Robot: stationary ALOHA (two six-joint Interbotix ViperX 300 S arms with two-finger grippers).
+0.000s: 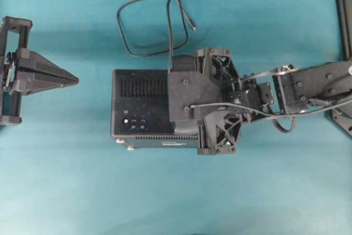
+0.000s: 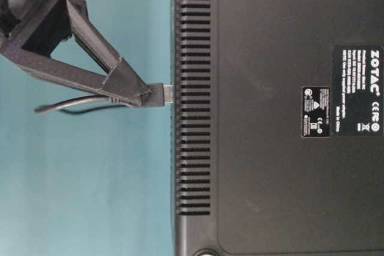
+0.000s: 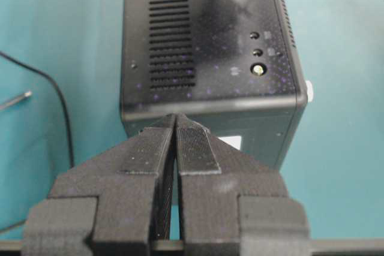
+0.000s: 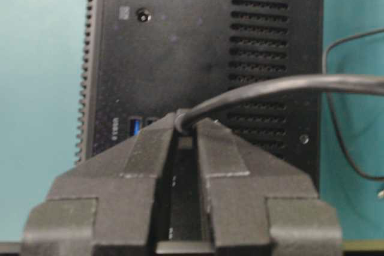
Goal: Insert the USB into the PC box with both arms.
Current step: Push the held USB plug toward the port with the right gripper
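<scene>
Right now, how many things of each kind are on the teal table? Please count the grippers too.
PC box: 1
USB, with its black cable: 1
Grippers: 2 (right gripper, jaws shut on the USB; left gripper, jaws shut, empty)
Total: 4

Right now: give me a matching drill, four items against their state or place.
Items:
1. USB
2. PC box
3. left tool
4. cable's loose end

States:
A. shut, empty, short of the box
B. lying on the teal table
C. clamped in the right tool, tip at the box face
D. lying port face up

Pairs: 1-C, 2-D, 3-A, 4-B
</scene>
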